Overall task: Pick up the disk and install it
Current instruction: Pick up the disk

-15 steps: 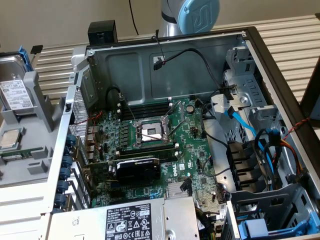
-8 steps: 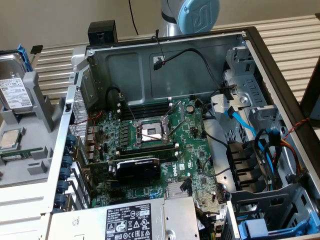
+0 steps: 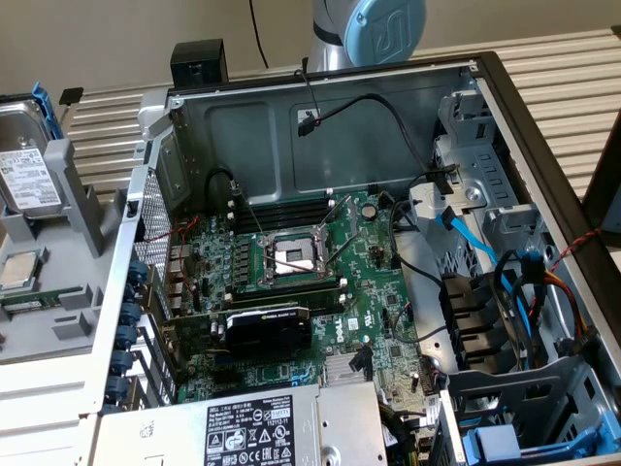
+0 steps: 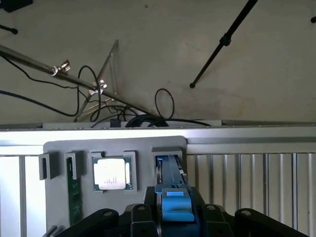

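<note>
The disk [image 3: 24,175] stands upright in a slot of a grey holder [image 3: 68,209] at the exterior view's left, outside the computer case. It is silver with a white label and sits in a blue carrier frame [image 3: 41,102]. In the wrist view I look down on the disk [image 4: 170,173] edge-on. My gripper [image 4: 175,217] is right over it, its black fingers [image 4: 143,215] standing apart on either side of the blue top. I cannot tell whether they touch the carrier. The arm's blue-capped joint [image 3: 374,29] shows behind the case.
The open case [image 3: 291,146] holds a motherboard [image 3: 291,272], cables, a grey power-supply box [image 3: 252,427] and another blue-fronted carrier [image 3: 505,442] in a bay at lower right. The holder [image 4: 59,148] also carries a processor [image 4: 112,174] and a memory stick [image 4: 74,190].
</note>
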Robot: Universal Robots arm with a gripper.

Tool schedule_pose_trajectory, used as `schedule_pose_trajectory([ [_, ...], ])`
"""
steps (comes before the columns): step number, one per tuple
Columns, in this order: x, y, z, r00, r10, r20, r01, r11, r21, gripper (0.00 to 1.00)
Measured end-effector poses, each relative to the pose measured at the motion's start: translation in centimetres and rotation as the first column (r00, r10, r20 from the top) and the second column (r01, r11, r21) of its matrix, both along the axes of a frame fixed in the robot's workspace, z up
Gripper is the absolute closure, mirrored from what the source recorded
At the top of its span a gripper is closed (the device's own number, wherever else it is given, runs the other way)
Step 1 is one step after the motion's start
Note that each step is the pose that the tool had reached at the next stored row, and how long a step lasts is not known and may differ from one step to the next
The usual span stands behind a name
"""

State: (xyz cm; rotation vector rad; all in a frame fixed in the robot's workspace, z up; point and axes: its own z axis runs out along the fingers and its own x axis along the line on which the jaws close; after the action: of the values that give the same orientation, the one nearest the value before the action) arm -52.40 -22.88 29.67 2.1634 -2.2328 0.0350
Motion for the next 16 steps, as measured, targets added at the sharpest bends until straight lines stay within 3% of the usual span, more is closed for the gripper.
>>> schedule_pose_trajectory([
  [16, -0.1, 0.62, 0.9, 1.0, 0.0, 0.0001, 0.0, 0.9999, -0.0132, 0.63],
])
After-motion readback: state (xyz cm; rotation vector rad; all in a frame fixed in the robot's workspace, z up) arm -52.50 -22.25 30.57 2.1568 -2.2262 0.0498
